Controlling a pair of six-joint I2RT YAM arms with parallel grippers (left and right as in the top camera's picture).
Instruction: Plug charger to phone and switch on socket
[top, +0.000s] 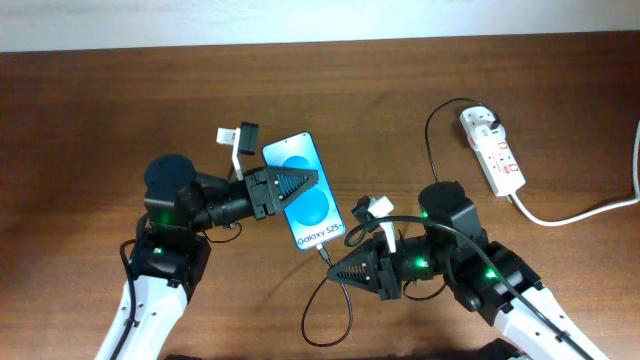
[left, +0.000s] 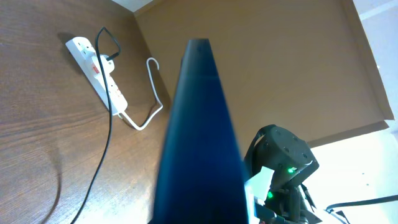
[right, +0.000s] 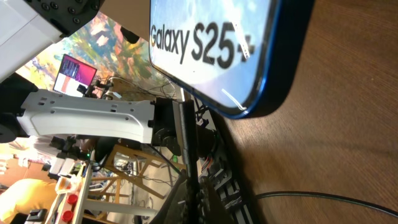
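Your left gripper (top: 292, 184) is clamped on the phone (top: 308, 205), its dark fingers lying across the upper half of the blue screen. The left wrist view shows you the phone (left: 199, 124) edge-on, a dark blue slab running straight out between the fingers. From overhead it sits slanted near the middle of the table (top: 100, 100), with the end that carries the dark "Galaxy S25+" text turned toward your right arm.

Your right gripper (top: 338, 268) has its jaws together and points at that lower end of the phone, just beside it. The charger (top: 428, 140) passes right at the gripper's tip and reaches the phone's bottom edge. You cannot tell from these views whether the cable is pinched in the jaws or whether the connector is seated. The right wrist view gives you the phone's rounded corner (right: 211, 43) close up and a stretch of black cable on the wood below it.

From there the cable loops toward you, then runs under the right arm and out to the socket (top: 493, 150). Its white plug head sits in the outlet at the far end. The socket lies at the far right of the table, well apart from both grippers, its thick white cord (top: 570, 215) trailing off to the right edge.
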